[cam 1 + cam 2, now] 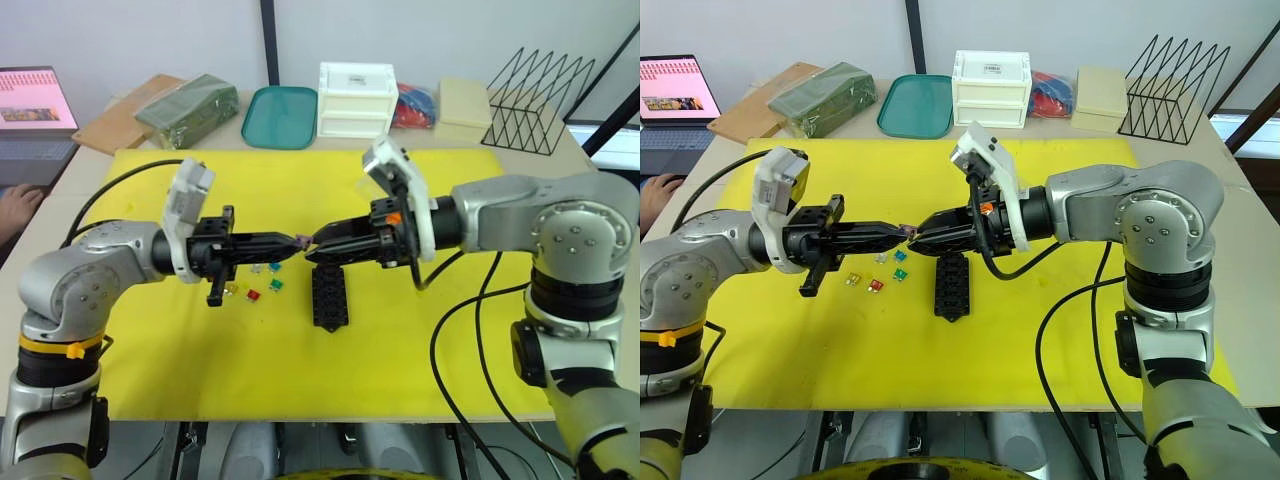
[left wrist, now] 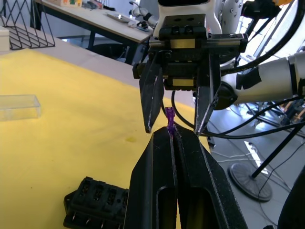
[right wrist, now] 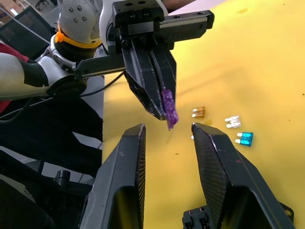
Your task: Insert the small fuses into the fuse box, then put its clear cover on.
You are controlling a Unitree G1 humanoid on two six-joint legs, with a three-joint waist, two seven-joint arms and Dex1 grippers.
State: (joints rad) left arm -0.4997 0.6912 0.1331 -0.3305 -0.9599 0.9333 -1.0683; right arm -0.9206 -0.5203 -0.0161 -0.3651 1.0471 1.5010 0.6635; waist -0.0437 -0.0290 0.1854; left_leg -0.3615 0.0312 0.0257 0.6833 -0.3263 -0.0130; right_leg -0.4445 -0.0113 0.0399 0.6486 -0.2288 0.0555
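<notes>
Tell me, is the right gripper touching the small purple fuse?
Apart. The right wrist view shows the open right gripper with yellow mat visible either side of the small purple fuse.

fuse box cut off at bottom edge of left wrist view. Laptop clipped at left edge of left eye view.

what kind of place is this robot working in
Probably a robotics lab or workshop bench: a table with a yellow mat, an open laptop at one edge, and further benches and trailing cables in the left wrist view.
</notes>
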